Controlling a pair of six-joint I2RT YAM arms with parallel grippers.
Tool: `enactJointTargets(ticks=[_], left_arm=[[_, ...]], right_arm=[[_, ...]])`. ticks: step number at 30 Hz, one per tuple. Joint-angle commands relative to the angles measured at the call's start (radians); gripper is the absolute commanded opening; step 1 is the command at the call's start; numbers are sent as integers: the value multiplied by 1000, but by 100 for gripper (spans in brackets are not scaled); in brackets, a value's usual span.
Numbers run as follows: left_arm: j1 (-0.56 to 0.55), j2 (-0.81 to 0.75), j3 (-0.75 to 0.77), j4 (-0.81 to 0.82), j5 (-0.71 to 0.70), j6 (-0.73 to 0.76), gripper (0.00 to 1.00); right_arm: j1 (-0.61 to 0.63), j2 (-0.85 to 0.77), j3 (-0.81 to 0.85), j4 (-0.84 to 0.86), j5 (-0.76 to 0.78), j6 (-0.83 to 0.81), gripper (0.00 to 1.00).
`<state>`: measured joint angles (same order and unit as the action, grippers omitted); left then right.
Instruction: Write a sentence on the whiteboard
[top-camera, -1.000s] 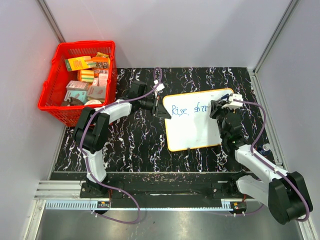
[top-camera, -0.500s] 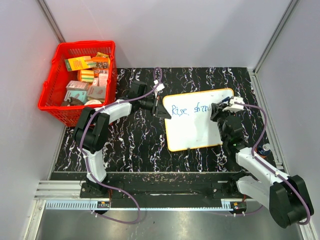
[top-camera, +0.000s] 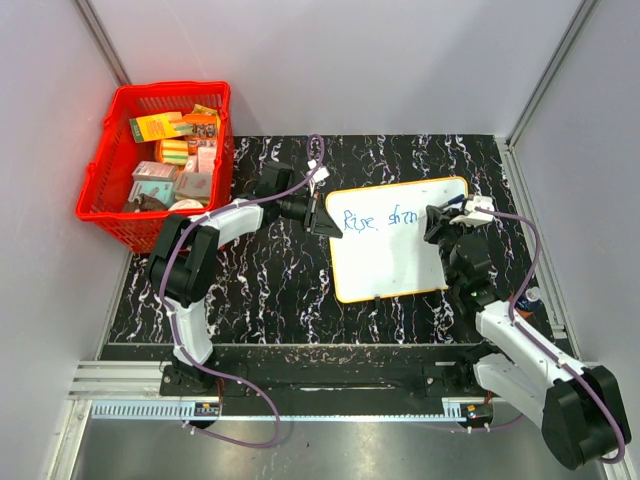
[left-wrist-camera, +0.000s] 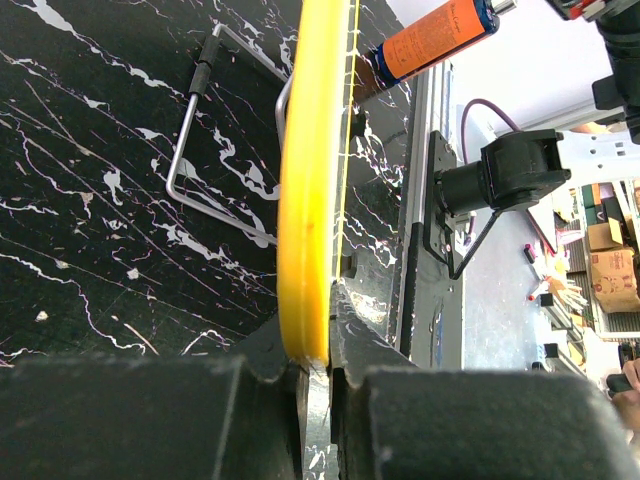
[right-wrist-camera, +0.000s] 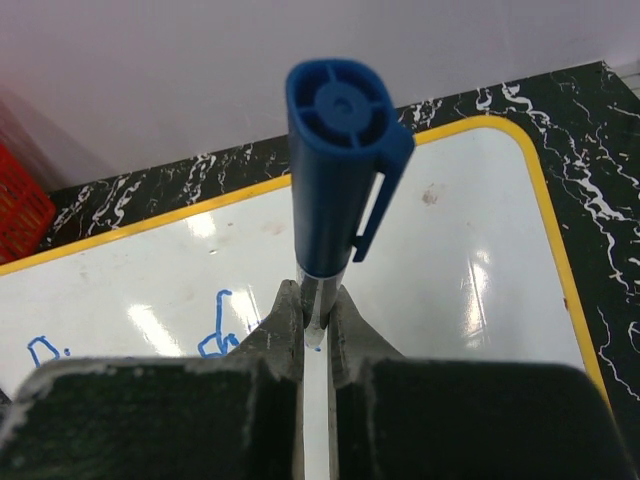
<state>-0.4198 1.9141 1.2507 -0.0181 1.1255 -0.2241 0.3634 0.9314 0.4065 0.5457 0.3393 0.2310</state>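
On the table (top-camera: 260, 290), left end effector (top-camera: 323, 217) pinches the yellow-rimmed, blue-lettered whiteboard (top-camera: 385, 262); right end effector (right-wrist-camera: 313, 312) clamps a marker (right-wrist-camera: 335, 170).

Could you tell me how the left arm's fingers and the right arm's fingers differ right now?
The left fingers clamp the yellow rim of the whiteboard at its left edge; the right fingers pinch a blue marker. The left fingers sit beside the board, while the right fingers hang over its right part, at the end of the blue writing. Both pairs are shut on something.
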Motion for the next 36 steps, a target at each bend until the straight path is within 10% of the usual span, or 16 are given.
enactJointTargets(ticks=[1, 36], left_arm=[[-45, 49, -28, -57, -122, 209, 0], [-45, 45, -30, -57, -121, 210, 0]], right_arm=[[-7, -39, 48, 20, 18, -30, 0], [-26, 93, 68, 48, -10, -16, 0]])
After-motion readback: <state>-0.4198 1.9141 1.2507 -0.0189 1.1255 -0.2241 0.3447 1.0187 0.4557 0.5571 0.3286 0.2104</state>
